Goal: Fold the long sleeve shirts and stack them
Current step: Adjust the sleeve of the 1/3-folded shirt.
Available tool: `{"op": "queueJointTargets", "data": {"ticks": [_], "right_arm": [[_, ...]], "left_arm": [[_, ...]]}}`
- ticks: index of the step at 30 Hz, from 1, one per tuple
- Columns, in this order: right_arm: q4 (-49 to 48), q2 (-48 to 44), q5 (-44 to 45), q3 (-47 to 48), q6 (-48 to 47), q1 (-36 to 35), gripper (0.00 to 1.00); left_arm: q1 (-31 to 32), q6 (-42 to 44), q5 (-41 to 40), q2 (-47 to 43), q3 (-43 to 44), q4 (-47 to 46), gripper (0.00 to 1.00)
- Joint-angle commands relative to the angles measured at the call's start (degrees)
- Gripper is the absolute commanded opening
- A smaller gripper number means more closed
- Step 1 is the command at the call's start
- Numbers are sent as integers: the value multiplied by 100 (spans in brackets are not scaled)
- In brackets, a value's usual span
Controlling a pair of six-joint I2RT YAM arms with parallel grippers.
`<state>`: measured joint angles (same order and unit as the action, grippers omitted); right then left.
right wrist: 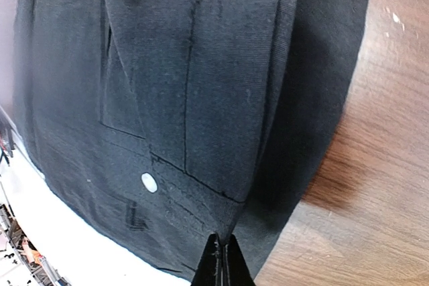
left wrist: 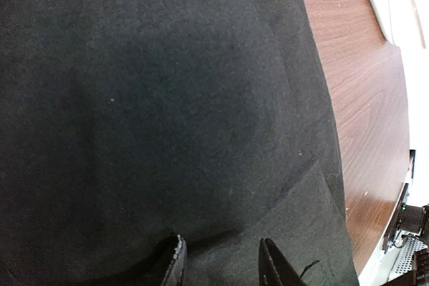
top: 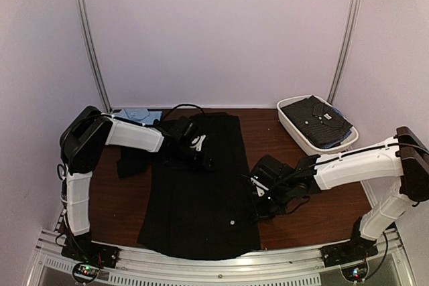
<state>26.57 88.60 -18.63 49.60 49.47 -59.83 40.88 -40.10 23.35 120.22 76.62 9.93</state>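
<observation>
Light blue shirt (top: 137, 116): folded, just past the far left corner of the black shirt (top: 201, 199).

Black shirt: lies spread flat in the middle of the table (top: 301, 222), collar end away from the arm bases, hem at the near edge. A dark sleeve trails off its left side.

Left gripper (left wrist: 221, 262): over the shirt's far left part. Fingers (left wrist: 175, 259) stand apart against the black cloth; cannot tell whether any cloth is held.

Right gripper (right wrist: 221, 259): at the shirt's right edge, low down. Jaws closed, pinching that edge into a raised fold. A pale button (right wrist: 149, 181) sits just left of the pinch.

White tub (top: 300, 140): well right of the shirt's far corner, holding dark dotted shirts (top: 315, 120).
</observation>
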Motion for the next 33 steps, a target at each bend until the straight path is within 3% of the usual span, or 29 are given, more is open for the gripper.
{"op": "queueJointTargets", "data": {"ticks": [1, 8, 16, 18, 21, 27, 33], "right_arm": [[-60, 5, -7, -180, -66, -37, 0], [-95, 67, 121, -284, -253, -43, 3], [290, -374, 862, 40, -439, 14, 36], [311, -489, 1132, 204, -525, 112, 40], [-275, -575, 1166, 185, -586, 321, 40], [-1578, 12, 743, 487, -750, 437, 30], [-2006, 911, 352, 937, -1064, 416, 20]], "left_arm": [[15, 112, -1, 104, 100, -60, 38], [0, 209, -142, 81, 231, 217, 38], [-68, 323, -398, -56, 723, 567, 40], [-131, 307, -495, -77, 792, 609, 40], [-257, 267, -603, -29, 870, 633, 40], [-426, 417, -633, 524, 1408, 691, 40], [-537, 535, -641, 1209, 2105, 1000, 39]]}}
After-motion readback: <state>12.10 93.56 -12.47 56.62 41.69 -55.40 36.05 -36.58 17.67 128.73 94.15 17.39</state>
